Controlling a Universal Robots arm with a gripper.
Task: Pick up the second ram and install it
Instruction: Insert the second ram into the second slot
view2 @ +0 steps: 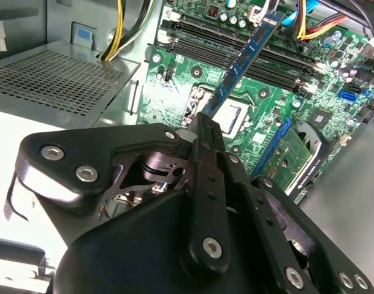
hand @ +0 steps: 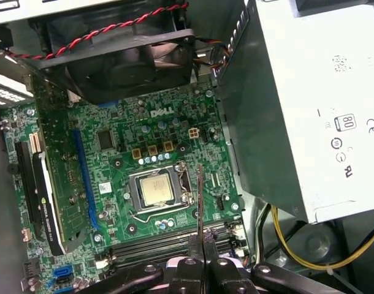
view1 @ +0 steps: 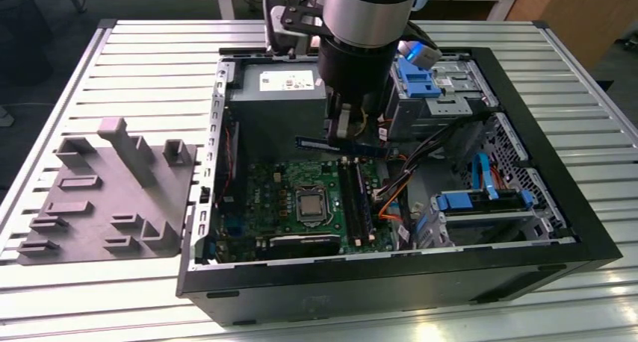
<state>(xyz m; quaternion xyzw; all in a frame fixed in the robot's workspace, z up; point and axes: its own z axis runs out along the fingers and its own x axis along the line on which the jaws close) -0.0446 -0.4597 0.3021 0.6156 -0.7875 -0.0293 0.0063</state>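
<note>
My gripper (view1: 344, 135) hangs inside the open computer case (view1: 558, 207), above the motherboard (view1: 284, 200), and is shut on a ram stick (view1: 334, 143). In the exterior view the stick lies level, just above the far ends of the black memory slots (view1: 354, 204). In the second wrist view the blue stick (view2: 245, 58) reaches out from the fingertips (view2: 206, 122) over the long slots (view2: 193, 46). The first wrist view shows the stick (hand: 200, 202) edge-on, rising from the gripper (hand: 202, 244) toward the processor socket (hand: 157, 190); the slots (hand: 156, 250) run just beside the fingers.
A grey power supply (view1: 274, 95) stands close to the gripper on the exterior view's left. Blue drive bays (view1: 417, 77) and orange cables (view1: 394, 196) crowd the right. A case fan (hand: 122, 61) sits beyond the board. A grey part holder (view1: 110, 200) lies outside the case.
</note>
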